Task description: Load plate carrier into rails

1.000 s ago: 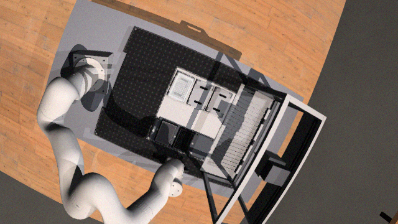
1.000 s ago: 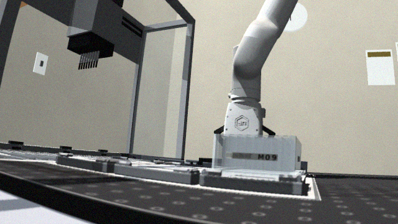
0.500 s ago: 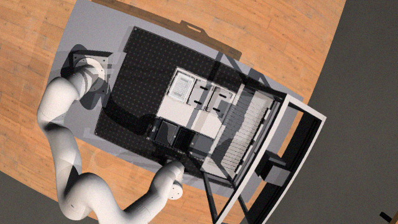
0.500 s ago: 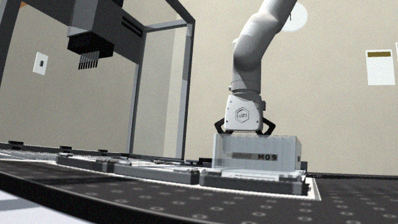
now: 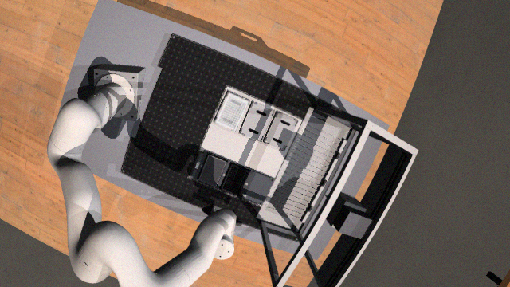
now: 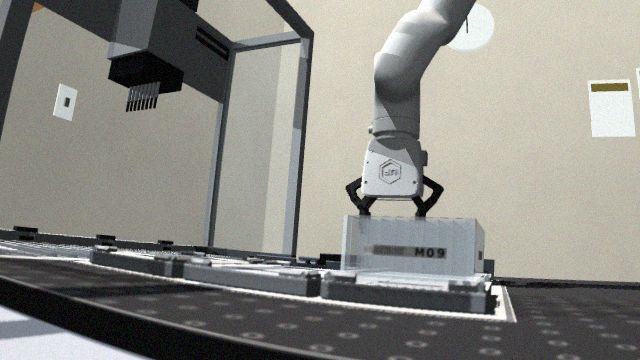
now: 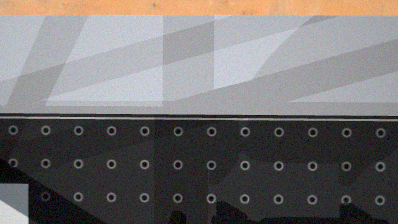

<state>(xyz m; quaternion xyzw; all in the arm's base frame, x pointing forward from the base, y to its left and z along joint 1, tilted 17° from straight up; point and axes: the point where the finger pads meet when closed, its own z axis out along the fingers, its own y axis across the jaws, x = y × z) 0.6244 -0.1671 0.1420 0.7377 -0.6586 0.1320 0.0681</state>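
M09, a translucent deep-well block with its label towards the camera, sits level in its nest; from above it shows as a pale welled block. The two nests beside it look empty. The long dark carrier PC7 lies across the apron from them, pointing at the rails. Two of its sites seem to hold plates, but I cannot read which. My gripper is open and empty, up in the air behind M09. From above it is mostly hidden under the wrist. Its fingertips barely show in the wrist view.
The white apron lies between the nests and the carrier. The instrument frame, with its pipetting head, stands over the rails. The wrist view shows the holed black board, its edge and the grey mat.
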